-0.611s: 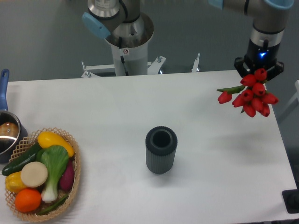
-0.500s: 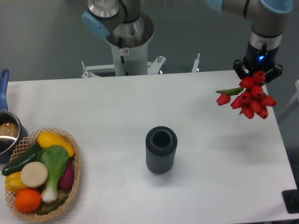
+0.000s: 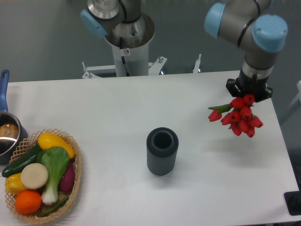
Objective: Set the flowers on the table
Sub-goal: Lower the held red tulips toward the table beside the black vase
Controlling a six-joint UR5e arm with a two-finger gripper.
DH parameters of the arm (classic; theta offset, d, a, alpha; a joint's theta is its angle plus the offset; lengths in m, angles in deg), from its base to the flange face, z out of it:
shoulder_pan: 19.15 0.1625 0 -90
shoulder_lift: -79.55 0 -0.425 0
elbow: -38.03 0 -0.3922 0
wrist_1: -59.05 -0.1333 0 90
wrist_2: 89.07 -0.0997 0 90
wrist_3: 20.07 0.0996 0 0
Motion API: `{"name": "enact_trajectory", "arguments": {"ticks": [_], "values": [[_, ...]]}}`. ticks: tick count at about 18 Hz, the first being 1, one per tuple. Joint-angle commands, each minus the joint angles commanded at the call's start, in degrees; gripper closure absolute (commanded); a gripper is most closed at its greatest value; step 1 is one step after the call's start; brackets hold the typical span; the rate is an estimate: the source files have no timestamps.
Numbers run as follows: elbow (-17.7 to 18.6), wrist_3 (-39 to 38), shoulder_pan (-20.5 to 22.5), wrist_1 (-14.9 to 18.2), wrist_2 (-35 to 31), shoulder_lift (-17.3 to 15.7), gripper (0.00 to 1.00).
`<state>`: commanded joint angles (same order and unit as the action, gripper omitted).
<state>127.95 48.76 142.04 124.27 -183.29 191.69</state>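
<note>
The black two-finger claw (image 3: 249, 92) stood over the right part of the counter, near its far right corner, at the end of a grey arm with pale blue joint caps (image 3: 269, 33). It pinched the small bunch of red tulip buds (image 3: 239, 118); the buds hung directly beneath it, with one bud and a green leaf jutting out to the left. The stems were hidden by the claw and the buds. The bunch hung above the large white matte counter (image 3: 117, 113), and whether the lowest buds touched the surface could not be told.

A dark grey ribbed cylindrical vase (image 3: 162, 150) stood upright near the middle of the counter, toward the near edge, well apart from the flowers.

At the near left corner sat a woven wicker basket (image 3: 75, 174). It held a green-and-white leafy vegetable (image 3: 53, 168), a yellow squash-like piece (image 3: 55, 142), an orange fruit (image 3: 27, 202), a pale round disc (image 3: 34, 175), a dark green cucumber (image 3: 21, 160) and a purple item (image 3: 68, 178).

A steel pot with a blue handle (image 3: 6, 132) sat at the left edge, just beside the basket.

The arm's grey base column (image 3: 128, 52) rose behind the far edge. A small white sticker with a red mark (image 3: 125, 52) was fixed to it; its writing was too small to read.
</note>
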Motion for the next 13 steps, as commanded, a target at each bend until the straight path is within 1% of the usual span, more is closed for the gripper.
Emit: {"name": "enact_trajectory", "arguments": {"ticks": [1, 3, 6, 7, 8, 9, 11, 12, 13], "values": [[-0.18, -0.88, -0.61, -0.53, 0.00, 0.79, 0.88], [-0.62, -1.94, -1.49, -0.62, -0.18, 1.68, 0.82], [-0.53, -2.03, -1.67, -0.53, 0.00, 1.86, 0.65], [-0.62, -2.20, -2.28, -0.44, 0.00, 1.86, 0.61], [-0.71, -3.16, -3.16, -0.53, 0.00, 2.12, 0.58], [-0.71, -4.48, -3.51, -0.62, -0.17, 3.08, 0.58], [-1.14, -4.67, -4.48, -0.62, 0.00, 3.70, 0.53], [-1.32, -4.49, -4.57, -0.62, 0.09, 3.79, 0.44], [-1.32, -4.49, -4.57, -0.62, 0.17, 3.70, 0.20]]}}
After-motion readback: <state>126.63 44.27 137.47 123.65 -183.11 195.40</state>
